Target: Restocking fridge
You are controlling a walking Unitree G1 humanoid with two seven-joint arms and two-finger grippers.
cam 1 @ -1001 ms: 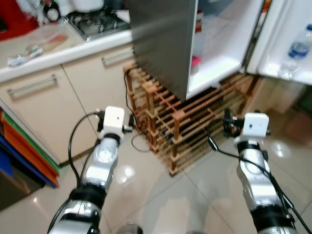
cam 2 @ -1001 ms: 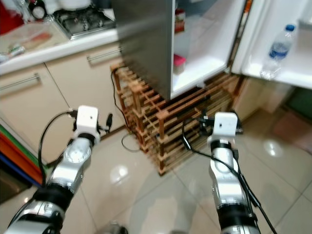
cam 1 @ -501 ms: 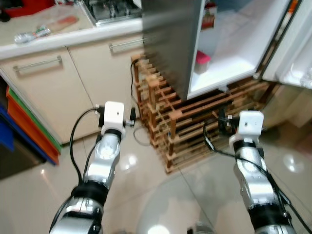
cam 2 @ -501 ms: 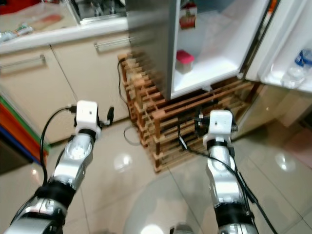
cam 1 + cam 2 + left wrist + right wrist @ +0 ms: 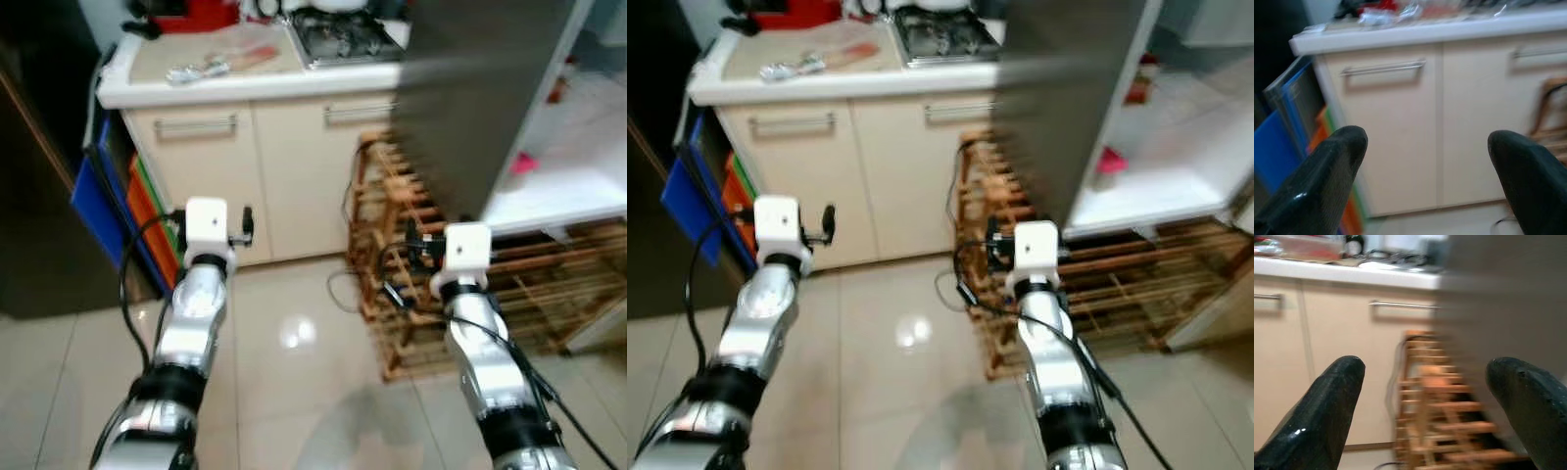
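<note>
Two arms reach forward, well short of the fridge (image 5: 490,108), which stands open on a wooden rack (image 5: 460,294) beside the cream cabinets (image 5: 265,166). Left gripper (image 5: 1425,161) and right gripper (image 5: 1425,401): jaws spread, empty.

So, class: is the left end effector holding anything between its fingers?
No. In the left wrist view the left end effector is open, with only the cabinet door visible between its fingers.
</note>
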